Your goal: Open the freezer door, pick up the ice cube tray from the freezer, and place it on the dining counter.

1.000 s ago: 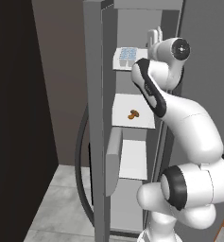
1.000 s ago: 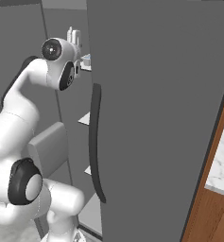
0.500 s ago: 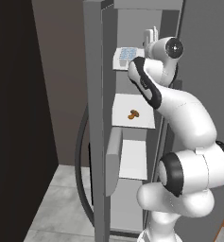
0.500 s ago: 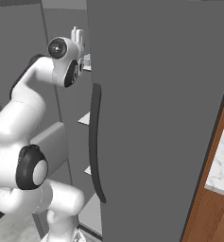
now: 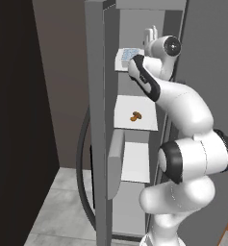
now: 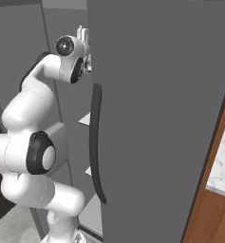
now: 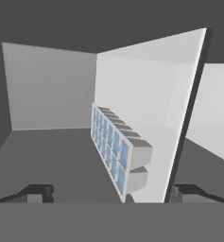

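Freezer door (image 5: 97, 120) swung open, edge-on at left in left base view, long dark handle (image 5: 82, 178) on its outer side. Freezer (image 5: 134, 144) interior exposed, white shelves stacked. Ice cube tray (image 5: 130, 54) resting on top shelf (image 5: 122, 65), pale blue, two rows of cells; in hand view seen rolled on its side, near centre (image 7: 114, 149). Small brown food item (image 5: 135, 116) on next shelf down. Gripper (image 7: 111, 193) at top-shelf height just in front of tray, jaws spread wide, tips either side of tray's near end, nothing held. Plain grey door (image 6: 161, 118) shut at right. Dining counter (image 6: 222, 163) at far right edge, marble top.
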Motion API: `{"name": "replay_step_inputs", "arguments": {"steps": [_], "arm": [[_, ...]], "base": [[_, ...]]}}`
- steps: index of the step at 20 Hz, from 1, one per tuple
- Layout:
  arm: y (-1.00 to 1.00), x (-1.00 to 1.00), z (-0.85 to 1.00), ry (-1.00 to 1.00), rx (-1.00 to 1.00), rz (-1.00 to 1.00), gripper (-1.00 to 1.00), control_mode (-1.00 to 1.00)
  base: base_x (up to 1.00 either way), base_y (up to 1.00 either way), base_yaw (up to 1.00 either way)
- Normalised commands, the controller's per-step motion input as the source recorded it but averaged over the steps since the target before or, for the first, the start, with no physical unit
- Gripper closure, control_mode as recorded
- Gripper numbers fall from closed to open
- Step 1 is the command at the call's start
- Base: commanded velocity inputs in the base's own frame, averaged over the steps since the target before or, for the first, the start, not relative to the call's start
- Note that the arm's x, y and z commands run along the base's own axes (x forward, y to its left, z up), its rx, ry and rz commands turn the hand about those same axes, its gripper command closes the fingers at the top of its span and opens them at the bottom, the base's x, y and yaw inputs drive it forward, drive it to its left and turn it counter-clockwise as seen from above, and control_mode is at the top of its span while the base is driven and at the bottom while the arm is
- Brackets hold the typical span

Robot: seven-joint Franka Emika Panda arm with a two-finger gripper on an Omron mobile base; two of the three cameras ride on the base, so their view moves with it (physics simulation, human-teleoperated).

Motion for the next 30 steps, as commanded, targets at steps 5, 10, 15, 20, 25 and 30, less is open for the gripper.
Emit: {"name": "replay_step_inputs", "arguments": {"steps": [5, 10, 15, 20, 25, 30], "arm": [[-0.08, 0.33, 0.00, 0.00, 0.00, 0.00, -1.00, -1.00], [-0.08, 0.26, 0.00, 0.00, 0.00, 0.00, -1.00, -1.00], [-0.06, 0.23, 0.00, 0.00, 0.00, 0.00, -1.00, -1.00], [-0.03, 0.22, -0.02, 0.00, 0.00, 0.00, -1.00, -1.00], [0.00, 0.04, -0.07, 0.02, 0.00, 0.00, -1.00, -1.00], [0.00, 0.00, -0.19, 0.01, 0.00, 0.00, -1.00, -1.00]], "base": [[0.00, 0.00, 0.00], [0.00, 0.00, 0.00], [0.00, 0.00, 0.00], [0.00, 0.00, 0.00], [0.00, 0.00, 0.00], [0.00, 0.00, 0.00]]}}
